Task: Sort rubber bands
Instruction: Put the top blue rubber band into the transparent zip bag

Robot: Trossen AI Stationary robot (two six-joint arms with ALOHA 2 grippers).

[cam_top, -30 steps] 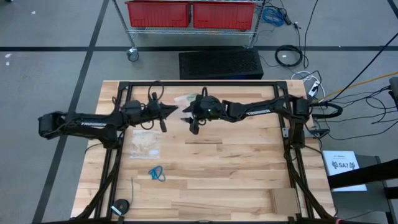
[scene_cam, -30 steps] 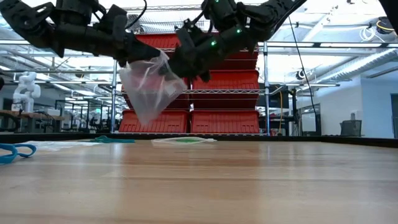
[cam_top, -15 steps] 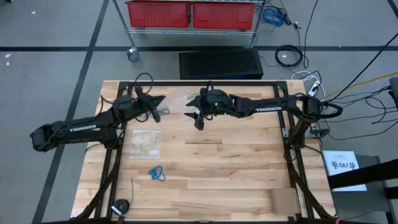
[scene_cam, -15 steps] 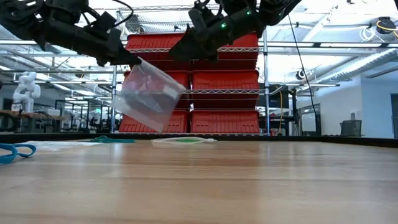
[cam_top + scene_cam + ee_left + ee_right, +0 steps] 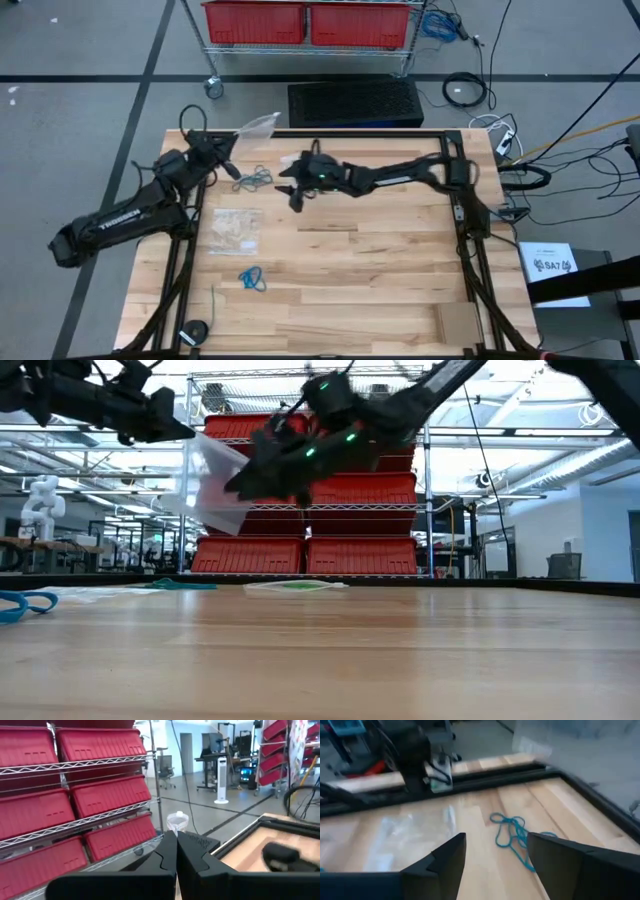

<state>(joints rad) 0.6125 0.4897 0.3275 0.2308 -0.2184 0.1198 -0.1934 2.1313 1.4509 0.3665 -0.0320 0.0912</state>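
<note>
A loose cluster of dark teal rubber bands (image 5: 255, 180) lies on the wood at the far left, also in the right wrist view (image 5: 514, 836). My right gripper (image 5: 293, 192) stands open just right of that cluster, well above the table, with nothing between its fingers (image 5: 447, 857). My left gripper (image 5: 235, 143) is raised near the far left corner, shut on a clear zip bag (image 5: 258, 124). Bright blue rubber bands (image 5: 252, 278) lie nearer the front. My left gripper pinches the clear zip bag by one edge (image 5: 198, 445) between its two shut fingers, which are about level and point toward the table's far edge. The bag (image 5: 215, 485) hangs from the fingertips, lifted clear of the table.
A flat clear bag with pale bands (image 5: 232, 228) lies left of centre. Another bag with green contents (image 5: 295, 586) lies near the far edge. A black frame rail (image 5: 330, 133) runs along the far side. A black round object (image 5: 193, 330) sits at the front left.
My left gripper has swung toward the table's far left corner and risen, carrying the clear bag, which now hangs out by the far rail. My right gripper has gone left and down toward the teal rubber bands, which the left arm no longer covers.
</note>
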